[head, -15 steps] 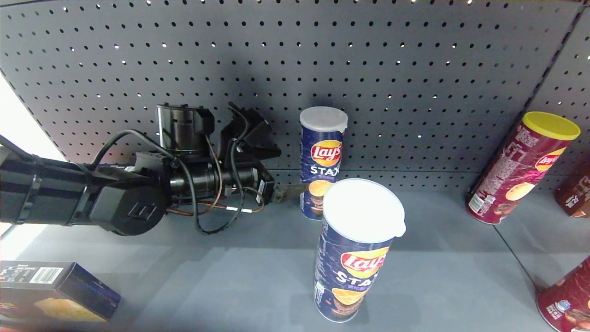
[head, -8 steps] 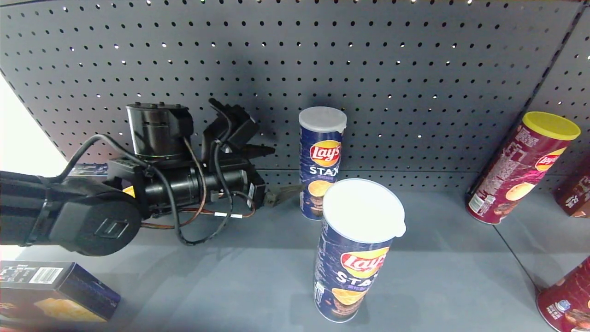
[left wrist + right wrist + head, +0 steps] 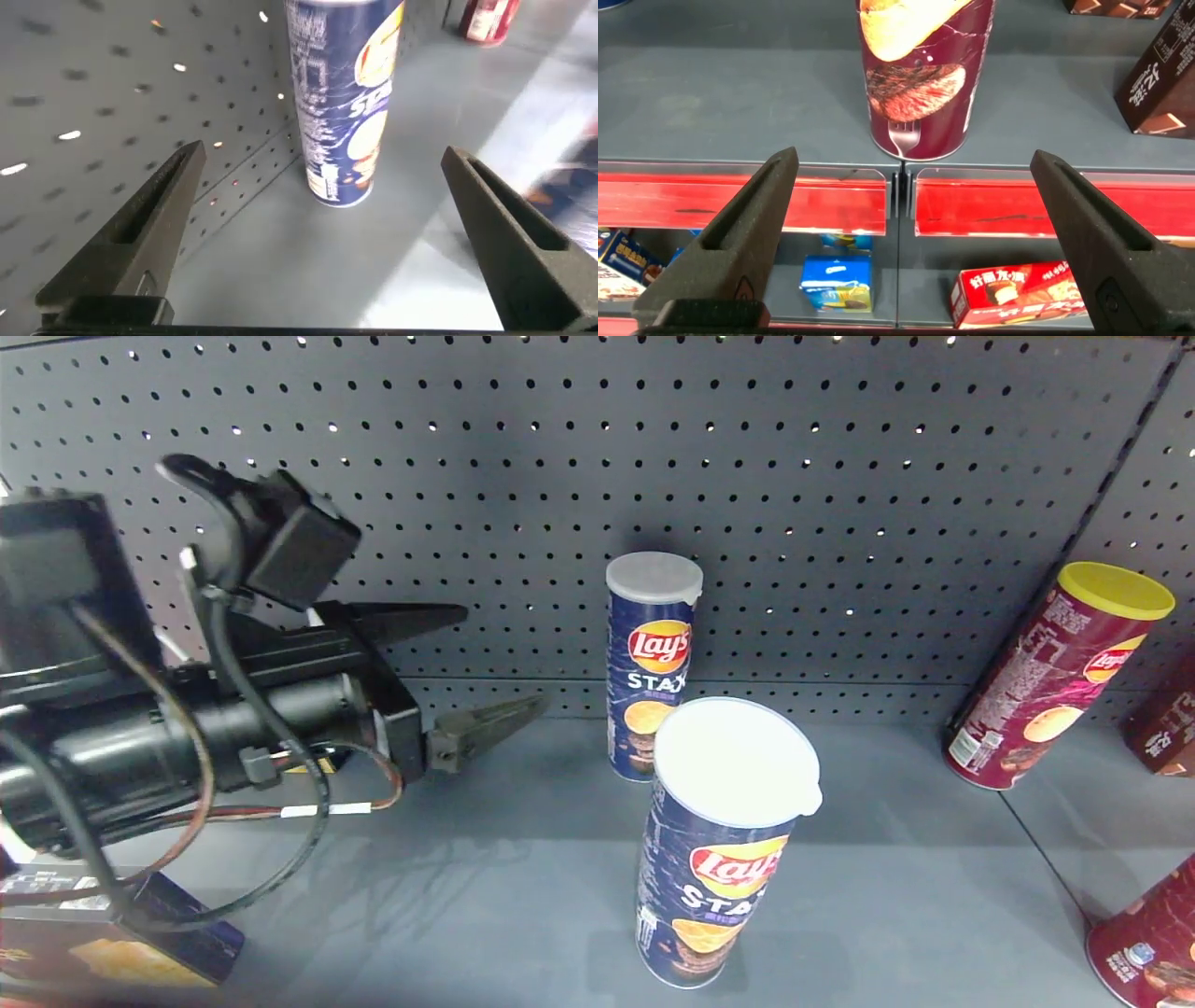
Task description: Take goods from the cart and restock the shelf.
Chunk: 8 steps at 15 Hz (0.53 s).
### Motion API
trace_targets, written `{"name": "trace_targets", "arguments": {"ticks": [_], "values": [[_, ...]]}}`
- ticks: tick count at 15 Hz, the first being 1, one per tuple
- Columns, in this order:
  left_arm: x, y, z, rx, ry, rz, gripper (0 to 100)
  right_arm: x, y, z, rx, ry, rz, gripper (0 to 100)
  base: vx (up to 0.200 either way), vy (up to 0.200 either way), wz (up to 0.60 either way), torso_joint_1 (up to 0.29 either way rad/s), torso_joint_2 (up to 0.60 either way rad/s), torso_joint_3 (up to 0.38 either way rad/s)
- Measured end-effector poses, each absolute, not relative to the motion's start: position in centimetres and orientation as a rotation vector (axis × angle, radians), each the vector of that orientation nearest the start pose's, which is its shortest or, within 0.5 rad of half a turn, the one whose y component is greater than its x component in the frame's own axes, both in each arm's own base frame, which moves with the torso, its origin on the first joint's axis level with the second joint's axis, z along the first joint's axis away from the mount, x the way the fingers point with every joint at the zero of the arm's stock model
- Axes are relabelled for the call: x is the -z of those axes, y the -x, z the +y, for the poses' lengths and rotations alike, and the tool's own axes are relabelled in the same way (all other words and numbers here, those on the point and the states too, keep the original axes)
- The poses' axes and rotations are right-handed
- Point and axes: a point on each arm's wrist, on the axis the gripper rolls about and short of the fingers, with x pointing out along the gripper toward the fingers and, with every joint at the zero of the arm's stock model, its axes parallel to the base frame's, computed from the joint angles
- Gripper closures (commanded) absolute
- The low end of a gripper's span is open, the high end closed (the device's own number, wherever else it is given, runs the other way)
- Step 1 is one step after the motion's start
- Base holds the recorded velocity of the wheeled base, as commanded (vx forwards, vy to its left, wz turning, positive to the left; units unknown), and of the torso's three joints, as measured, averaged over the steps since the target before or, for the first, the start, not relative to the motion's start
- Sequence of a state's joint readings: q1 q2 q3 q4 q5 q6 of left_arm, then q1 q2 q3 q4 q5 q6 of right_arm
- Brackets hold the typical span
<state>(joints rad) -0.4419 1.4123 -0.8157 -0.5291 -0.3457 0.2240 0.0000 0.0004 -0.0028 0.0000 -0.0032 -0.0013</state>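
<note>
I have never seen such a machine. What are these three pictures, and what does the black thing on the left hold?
This is a two-armed robot restocking a shop shelf. The large picture comes from a camera on its head, looking down at the grey shelf. On it are a back blue can and a front blue can of crisps, a red can at the right, and a dark box at the near left. The black thing is the left arm; the left jaws are open and hold nothing. The small pictures come from cameras on the wrists, looking out between the jaws. The left one shows the back blue can. The right one shows a dark red can; the right jaws are open and empty too.
</note>
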Motion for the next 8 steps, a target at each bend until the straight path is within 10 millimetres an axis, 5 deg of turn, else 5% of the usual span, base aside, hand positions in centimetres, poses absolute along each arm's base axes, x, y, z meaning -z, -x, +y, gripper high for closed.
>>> {"name": "trace_targets", "arguments": {"ticks": [8], "values": [[-29.5,-8.3,-4.6,0.495,-0.185,-0.15,0,-7.6,2.3,0.0,0.003,0.001,-0.002,0,0.0,0.0,0.0,0.0,0.0,0.0]]}}
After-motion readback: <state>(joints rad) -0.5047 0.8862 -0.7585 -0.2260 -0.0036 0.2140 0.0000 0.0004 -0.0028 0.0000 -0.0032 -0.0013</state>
